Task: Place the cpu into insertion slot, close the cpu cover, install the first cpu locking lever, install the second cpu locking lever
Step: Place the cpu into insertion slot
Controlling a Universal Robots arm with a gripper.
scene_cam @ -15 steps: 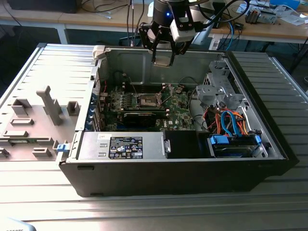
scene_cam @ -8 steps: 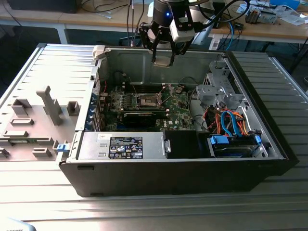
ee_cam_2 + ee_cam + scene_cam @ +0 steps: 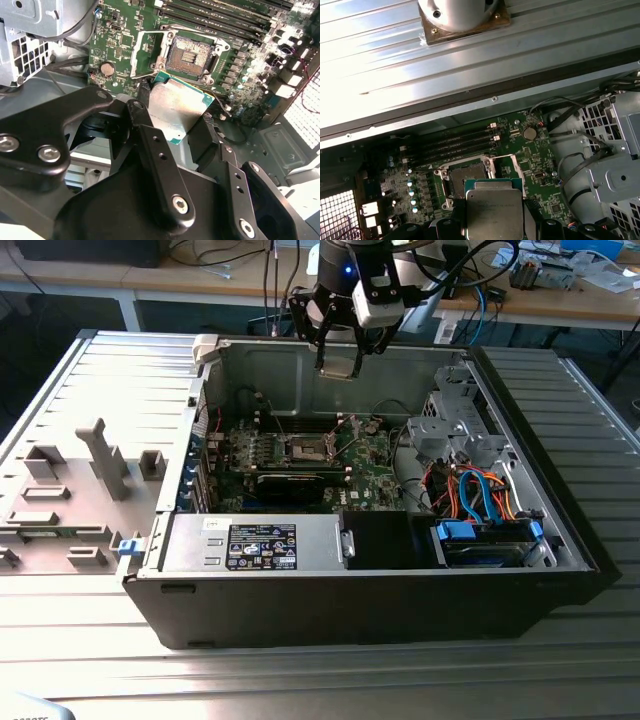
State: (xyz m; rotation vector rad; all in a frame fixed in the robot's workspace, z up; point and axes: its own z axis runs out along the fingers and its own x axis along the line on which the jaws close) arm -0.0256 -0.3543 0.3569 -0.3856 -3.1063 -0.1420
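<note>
Your gripper (image 3: 338, 355) is matte black, built of flat jointed links (image 3: 157, 165) pinned with round silver screws (image 3: 180, 204). Just above it you have a pale grey block (image 3: 380, 302), a blue light (image 3: 347, 268) and looping black cables (image 3: 452, 276).

Downward pincer (image 3: 339, 355) aloft, tight on the cpu (image 3: 177, 107).

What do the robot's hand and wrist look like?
The hand is matte black, made of jointed linkage bars fastened with silver screws. On the wrist above it sit a pale grey box and a blue light, and black cables loop away.
</note>
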